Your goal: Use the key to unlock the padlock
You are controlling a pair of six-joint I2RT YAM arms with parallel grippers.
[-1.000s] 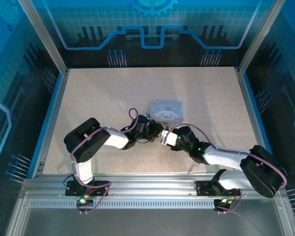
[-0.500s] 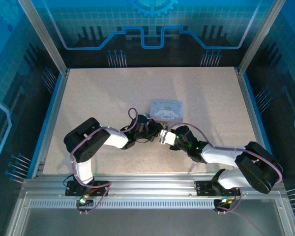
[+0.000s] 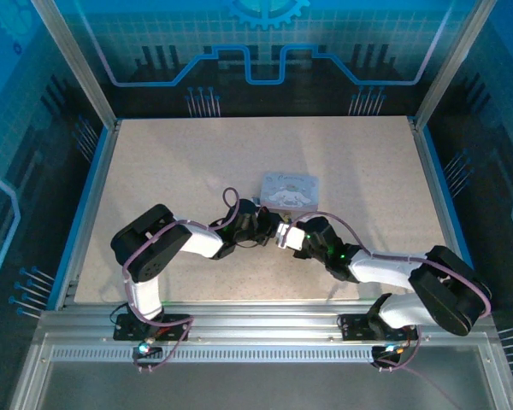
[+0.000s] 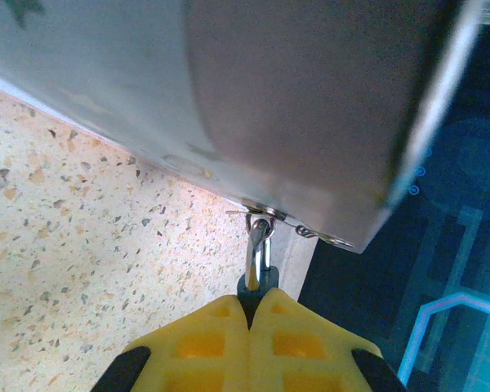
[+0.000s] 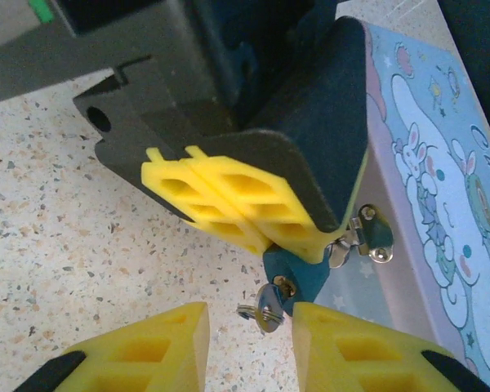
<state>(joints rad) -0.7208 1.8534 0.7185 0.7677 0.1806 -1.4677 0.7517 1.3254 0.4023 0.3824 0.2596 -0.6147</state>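
Observation:
The padlock (image 5: 300, 276) is a tiny teal-bodied lock whose silver shackle (image 4: 260, 245) hangs through the hasp (image 5: 366, 234) of the pastel cartoon tin (image 5: 429, 188). My left gripper (image 4: 251, 304) is shut on the padlock body (image 4: 261, 286), its yellow fingers (image 5: 229, 200) pressed together just above the keyhole. The key (image 5: 271, 307) sticks out of the padlock's underside with a small ring on it. My right gripper (image 5: 249, 327) is open, one fingertip on either side of the key, with gaps showing on both sides. In the top view the two grippers (image 3: 276, 232) meet in front of the tin (image 3: 291, 190).
The tin's side wall (image 4: 294, 106) looms right over the left gripper. Speckled tabletop (image 3: 179, 162) spreads round the tin on every side. Silver frame rails (image 3: 85, 205) and dark, blue-patterned walls enclose the table.
The right arm has shifted slightly left and forward, bringing its fingers closer to the left gripper and the padlock. The left arm and the tin have not moved.

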